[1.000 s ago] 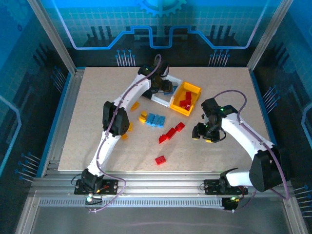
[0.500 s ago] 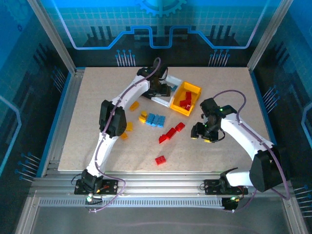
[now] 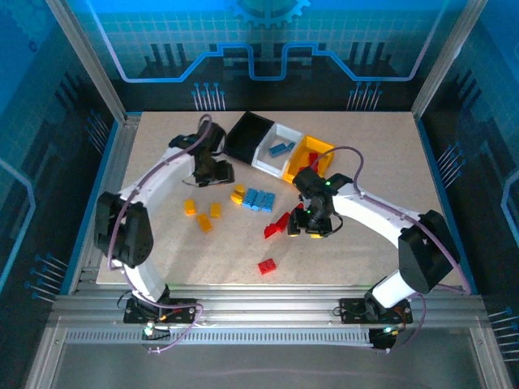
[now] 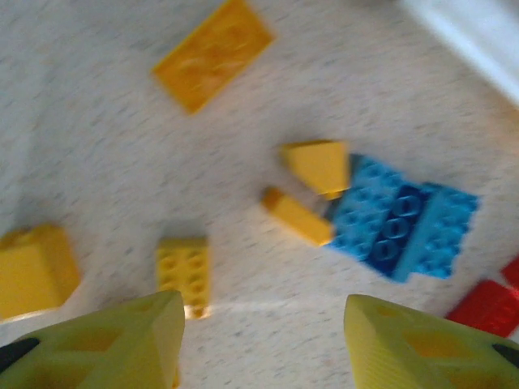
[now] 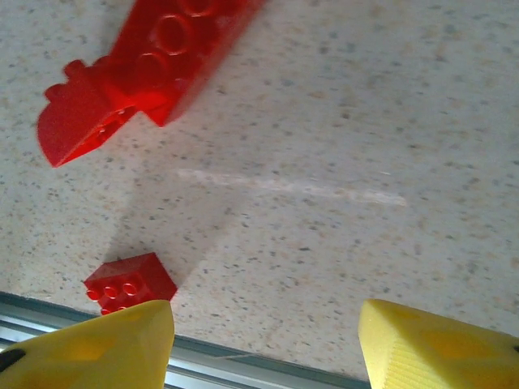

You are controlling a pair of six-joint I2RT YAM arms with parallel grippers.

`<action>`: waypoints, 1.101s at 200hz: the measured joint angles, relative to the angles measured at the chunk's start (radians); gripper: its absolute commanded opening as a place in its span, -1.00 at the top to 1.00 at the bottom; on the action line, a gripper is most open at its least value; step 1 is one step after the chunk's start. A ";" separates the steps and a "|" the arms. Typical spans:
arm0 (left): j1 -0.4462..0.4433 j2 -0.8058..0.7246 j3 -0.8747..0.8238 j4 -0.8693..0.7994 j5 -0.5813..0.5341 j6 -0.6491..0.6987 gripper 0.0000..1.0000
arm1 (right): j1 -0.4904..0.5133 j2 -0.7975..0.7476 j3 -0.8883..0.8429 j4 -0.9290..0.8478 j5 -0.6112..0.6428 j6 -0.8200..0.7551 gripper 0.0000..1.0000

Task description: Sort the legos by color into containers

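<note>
The three joined containers stand at the back: black bin [image 3: 247, 134], white bin [image 3: 270, 159] holding a blue brick [image 3: 281, 148], yellow bin [image 3: 323, 147] holding red bricks. My left gripper [image 3: 212, 173] [image 4: 263, 340] hangs open over bare table, beside loose yellow legos [image 3: 204, 212]; a yellow 2x4 brick [image 4: 183, 271] lies just ahead of its left finger. The light blue cluster [image 3: 259, 198] [image 4: 401, 219] sits farther right. My right gripper [image 3: 308, 227] [image 5: 263, 344] is open and empty next to the long red brick [image 3: 280, 223] [image 5: 142, 69]. A small red brick [image 3: 266, 266] [image 5: 130, 281] lies nearer the front.
A flat yellow plate [image 4: 212, 53], a yellow wedge [image 4: 318, 166] and a yellow bar [image 4: 297, 215] lie ahead of the left gripper. The table's front edge [image 5: 243, 361] runs some way from the right gripper's fingers. Metal frame rails surround the board.
The left arm has swung away from the bins to the left and nearer, uncovering the black bin. The right arm has moved left to the red bricks.
</note>
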 measured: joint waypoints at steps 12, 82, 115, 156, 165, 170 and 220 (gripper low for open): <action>0.026 -0.034 -0.070 -0.001 -0.003 -0.008 -0.14 | 0.021 0.013 0.009 0.008 0.000 0.007 -0.27; 0.056 -0.111 -0.192 0.004 -0.009 -0.014 -0.14 | 0.062 0.061 0.062 0.010 0.023 0.047 -0.26; 0.064 -0.118 -0.192 0.013 -0.004 -0.014 -0.14 | 0.060 0.150 0.211 0.005 0.042 0.036 -0.24; 0.064 -0.152 -0.217 0.024 0.003 -0.013 -0.15 | 0.027 0.314 0.402 -0.010 0.053 -0.011 -0.24; 0.064 -0.167 -0.227 0.025 0.005 -0.011 -0.15 | 0.019 0.354 0.443 -0.018 0.053 -0.023 -0.24; 0.064 -0.175 -0.233 0.025 0.006 -0.011 -0.15 | 0.015 0.375 0.465 -0.023 0.053 -0.028 -0.24; 0.074 -0.244 -0.286 0.025 0.010 0.010 -0.15 | 0.006 0.522 0.615 -0.048 0.052 -0.061 -0.24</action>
